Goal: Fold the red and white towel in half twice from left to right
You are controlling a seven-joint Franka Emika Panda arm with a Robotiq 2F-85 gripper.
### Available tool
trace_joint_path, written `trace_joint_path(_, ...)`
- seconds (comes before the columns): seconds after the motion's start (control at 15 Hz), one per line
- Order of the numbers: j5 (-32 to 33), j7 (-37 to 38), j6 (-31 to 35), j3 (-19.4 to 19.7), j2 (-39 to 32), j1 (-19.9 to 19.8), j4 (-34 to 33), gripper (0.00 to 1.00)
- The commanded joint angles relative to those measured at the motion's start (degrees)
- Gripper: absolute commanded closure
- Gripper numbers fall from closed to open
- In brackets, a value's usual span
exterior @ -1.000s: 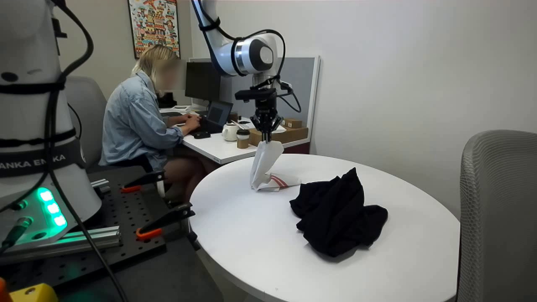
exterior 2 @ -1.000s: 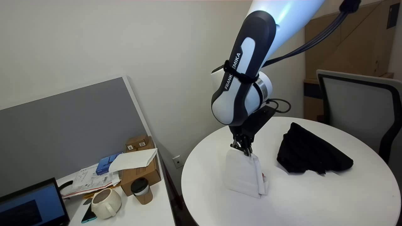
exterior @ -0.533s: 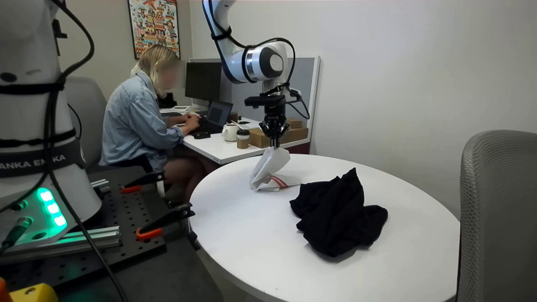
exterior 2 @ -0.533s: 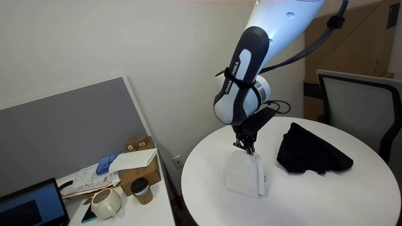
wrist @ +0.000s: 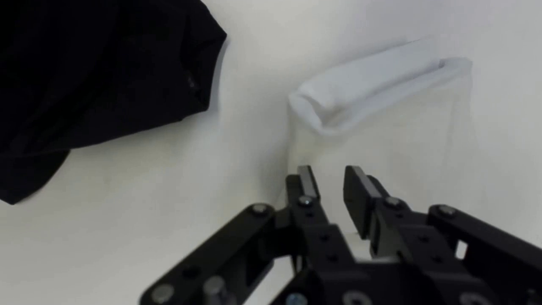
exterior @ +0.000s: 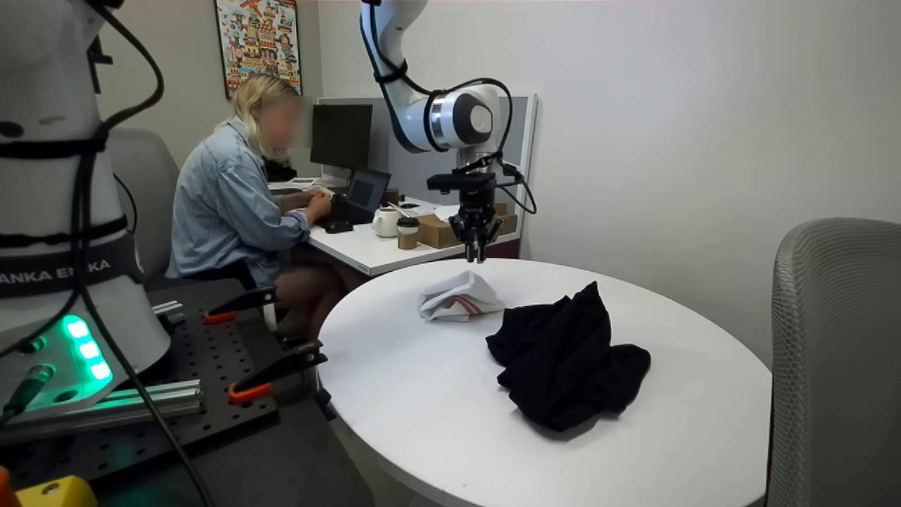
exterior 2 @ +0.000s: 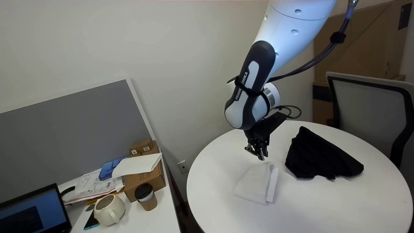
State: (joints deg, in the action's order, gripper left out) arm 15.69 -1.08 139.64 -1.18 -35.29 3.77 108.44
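Closest in wrist view, spread tool (wrist: 331, 180) with clear gap between fingers (wrist: 305, 188). Just below, apart from tool, folded red-striped white towel (exterior: 459, 297), resting in layers on round white worktop (exterior: 401, 380) in both exterior views. Near towel, with bare space between, crumpled black cloth (exterior: 563, 366). Farther back, on white desk (exterior: 355, 246), paper cup (exterior: 407, 234), pale mug (exterior: 386, 222), laptop (exterior: 367, 190), dark monitor (exterior: 341, 137). Seated at desk, fair-haired person (exterior: 229, 193) in blue. Farthest, on wall (exterior: 183, 42), bright framed poster (exterior: 259, 46).

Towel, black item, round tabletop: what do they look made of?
Towel: thin matte fabric, perhaps cotton; soft folded edges.
Black item: matte cloth, fiber unclear; drapes in peaks and creases.
Round tabletop: smooth, even white, probably laminate; no visible grain, though paint is possible.
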Motion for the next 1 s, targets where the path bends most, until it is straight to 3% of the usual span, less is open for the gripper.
trace_joint_path(0.0, -1.7, -1.7, -2.2, 0.3, -2.3, -0.2, -3.3, 0.42)
trace_joint_path(0.4, -4.7, -0.5, -0.5, -0.9, -0.2, -1.1, -0.7, 0.01)
trace_joint_path(0.93, -20.7, 0.1, 7.8, -4.2, 9.1, -4.2, 12.3, 0.00)
